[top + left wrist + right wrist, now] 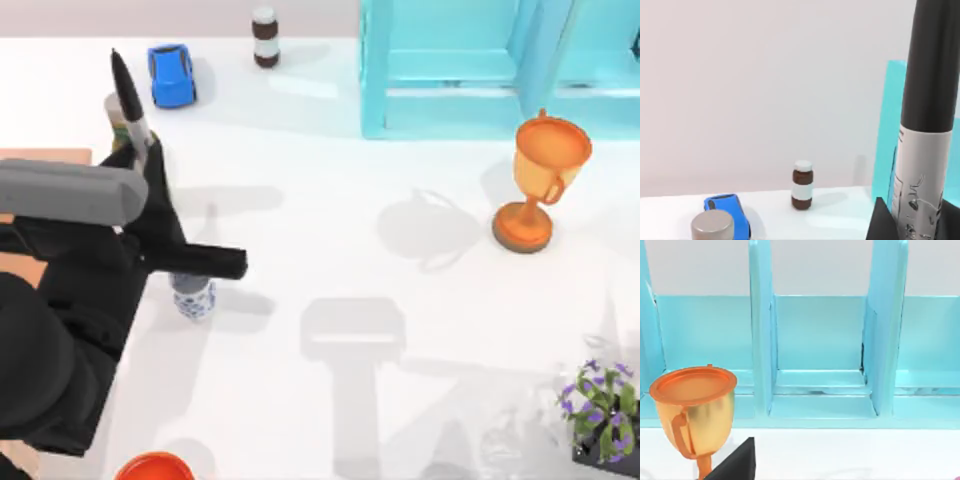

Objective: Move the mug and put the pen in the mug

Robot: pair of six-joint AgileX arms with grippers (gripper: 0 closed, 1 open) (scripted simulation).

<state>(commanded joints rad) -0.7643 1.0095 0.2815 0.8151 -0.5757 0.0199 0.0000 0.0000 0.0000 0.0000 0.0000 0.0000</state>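
Gripping the pen upright, left gripper fingers (mug below)

- Pen: you see a smooth black barrel with a soft sheen; its label band looks like matt grey-white paper with fine print.
- Mug: glazed, porcelain-like white with blue pattern.
- Trophy cup: you get a polished orange-gold metallic gloss with clear highlights.
- Shelf unit: smooth turquoise, plastic-looking, satin finish.
- Brown bottle: glossy dark body, matt white label and cap.
- Toy car: shiny blue plastic.
- Table: smooth matt white.
- Left arm: matt black and grey casing.
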